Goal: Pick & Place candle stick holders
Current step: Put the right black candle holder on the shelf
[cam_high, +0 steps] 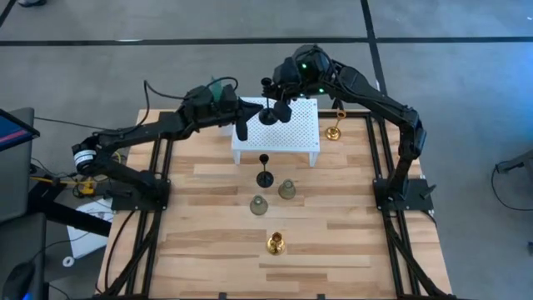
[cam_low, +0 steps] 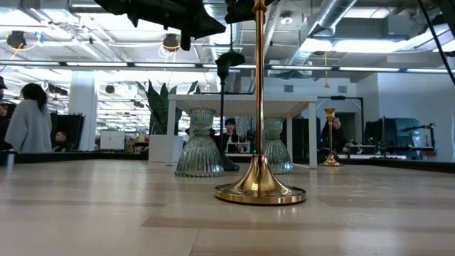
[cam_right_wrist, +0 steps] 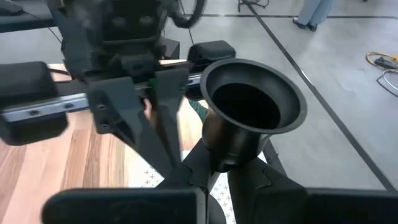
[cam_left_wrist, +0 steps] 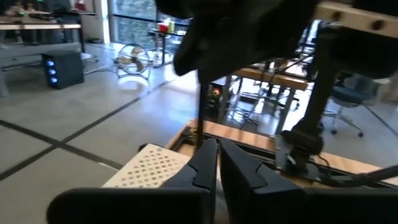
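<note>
My right gripper (cam_right_wrist: 217, 177) is shut on a slim black stemmed holder (cam_right_wrist: 252, 109) above the white perforated platform (cam_high: 287, 133). The holder's stem also shows in the left wrist view (cam_left_wrist: 199, 106); its base is hidden. My left gripper (cam_left_wrist: 217, 168) is shut and empty, just left of the held holder over the platform's left part (cam_high: 241, 127). A second black holder (cam_high: 264, 171), two grey-green glassy holders (cam_high: 286, 190) (cam_high: 259, 205) and a gold holder (cam_high: 276, 243) stand on their bases on the table. Another gold holder (cam_high: 333, 132) stands right of the platform. My right gripper pinches the black holder between its two fingers on the stem just under the cup (cam_right_wrist: 221, 163). The cup's open mouth (cam_right_wrist: 249, 99) faces up and the stem (cam_left_wrist: 199, 118) hangs straight down. Whether the base rests on the platform, I cannot tell.
The platform stands at the table's far middle on short legs (cam_low: 313, 135). The table's metal frame rails (cam_high: 379, 167) run along both sides. Bare wood lies at the near left (cam_high: 200, 242) and near right (cam_high: 341, 242). People show in the room beyond the table (cam_low: 28, 117).
</note>
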Controlling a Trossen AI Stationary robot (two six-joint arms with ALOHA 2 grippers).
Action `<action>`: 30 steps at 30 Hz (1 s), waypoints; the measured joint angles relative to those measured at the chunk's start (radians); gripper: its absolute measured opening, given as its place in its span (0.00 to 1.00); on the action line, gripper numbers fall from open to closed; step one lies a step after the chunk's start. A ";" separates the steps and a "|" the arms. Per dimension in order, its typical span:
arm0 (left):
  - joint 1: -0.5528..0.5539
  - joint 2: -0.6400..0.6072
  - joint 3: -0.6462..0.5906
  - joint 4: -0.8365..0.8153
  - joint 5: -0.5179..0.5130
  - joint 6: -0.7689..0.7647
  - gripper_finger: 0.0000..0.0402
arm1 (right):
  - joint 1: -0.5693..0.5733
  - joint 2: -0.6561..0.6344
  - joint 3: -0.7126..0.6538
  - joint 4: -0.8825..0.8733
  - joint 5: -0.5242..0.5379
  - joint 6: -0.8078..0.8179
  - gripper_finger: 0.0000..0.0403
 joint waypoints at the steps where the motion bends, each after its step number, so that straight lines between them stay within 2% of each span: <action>1: 0.000 0.005 0.000 0.004 -0.008 0.000 0.07 | 0.004 0.000 0.000 0.001 0.000 -0.007 0.05; 13: -0.005 0.032 0.000 0.052 -0.026 -0.003 0.36 | 0.026 0.000 0.000 0.000 -0.004 -0.012 0.05; 19: -0.005 0.032 0.000 0.068 -0.026 -0.018 0.47 | 0.039 0.000 0.000 0.028 -0.026 -0.009 0.05; 24: -0.017 0.032 0.000 0.089 -0.028 -0.034 0.48 | 0.053 0.000 0.000 0.057 -0.027 -0.009 0.05; 30: -0.027 0.032 0.000 0.101 -0.028 -0.034 0.39 | 0.058 0.000 0.000 0.068 -0.027 -0.008 0.05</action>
